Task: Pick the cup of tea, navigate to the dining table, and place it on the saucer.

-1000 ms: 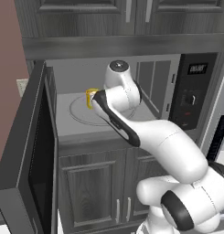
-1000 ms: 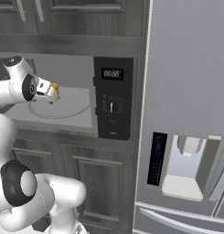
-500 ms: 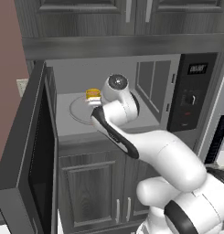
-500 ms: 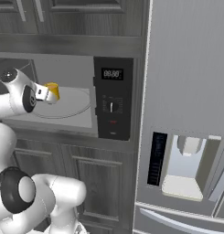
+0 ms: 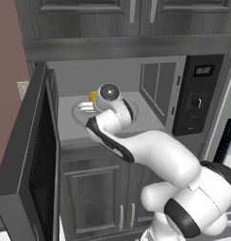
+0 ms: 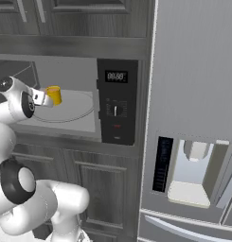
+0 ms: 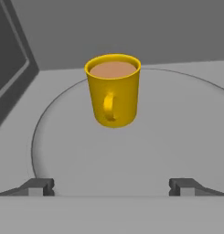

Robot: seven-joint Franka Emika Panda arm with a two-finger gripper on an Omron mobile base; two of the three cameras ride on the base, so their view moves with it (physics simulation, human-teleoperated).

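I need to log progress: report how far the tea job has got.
Done: the microwave door stands open and the arm reaches inside. In hand: the open gripper faces the cup of tea, which sits upright on the glass turntable, handle toward the camera, not yet gripped. Left: grasping it, driving to the dining table, setting it on the saucer.

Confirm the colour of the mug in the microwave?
Yellow, with brown tea inside; the cup of tea shows best in the hand view.
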